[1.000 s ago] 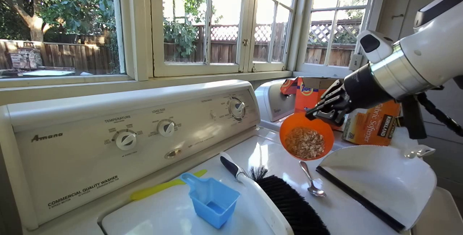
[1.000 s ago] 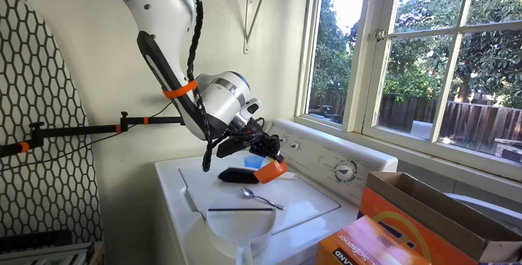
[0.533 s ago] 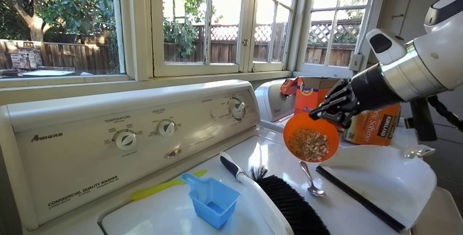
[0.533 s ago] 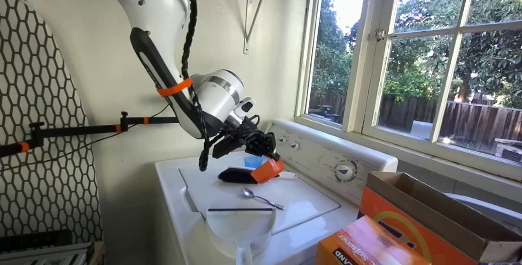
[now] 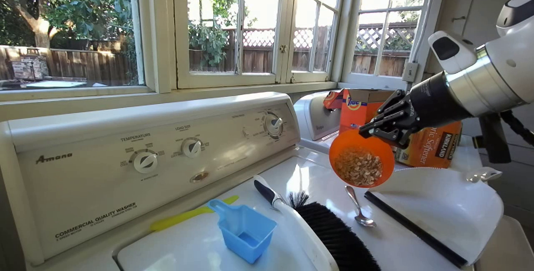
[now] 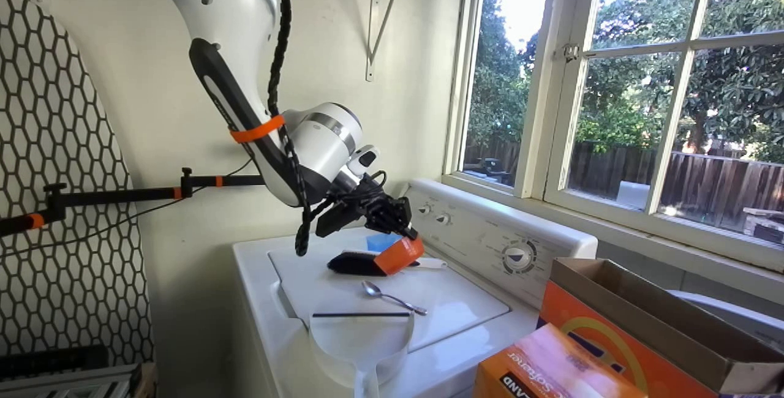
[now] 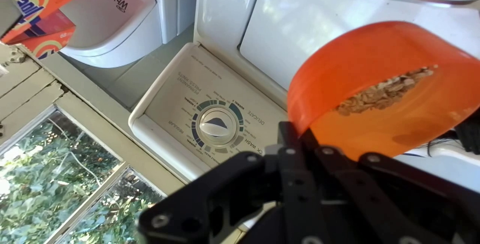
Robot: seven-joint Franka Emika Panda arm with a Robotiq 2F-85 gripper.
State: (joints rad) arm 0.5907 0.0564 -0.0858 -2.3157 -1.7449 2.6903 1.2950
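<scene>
- Pinching the bowl [image 7: 360,60] by its rim: claw [image 5: 363,132] nearly closed, w/ just the thin wall btwn its tips, 1 seemingly inside, 1 outside.
- Why the rim? Prob. b/c it's slim enough for narrow jaws, & a high-edge hold keeps the claw off the flakes [image 5: 359,169].
- Bowl's up in the air over the lid [image 6: 447,300], near brush [image 6: 361,262] & spoon [image 5: 365,221].
- It's tipped, mouth aslant, prob. b/c it's gripped at 1 side only & the wrist is slanted. Flakes sit pooled at the low side, so none seen going over the edge.
- Spoon lies on the lid btwn brush & pan [image 5: 442,208], apart from both; reason unclear.
- Pan's black lip faces spoon & brush; pan + brush are a pair, likely why they're close.
- Scoop [image 5: 242,244] sits open side up, prob. steady on its flat base; yellow thing [image 5: 181,219] behind is part hidden, can't ID.
- Tide box [image 5: 353,117] & softener box [image 5: 429,148] stand past the pan, prob. just stored there.
</scene>
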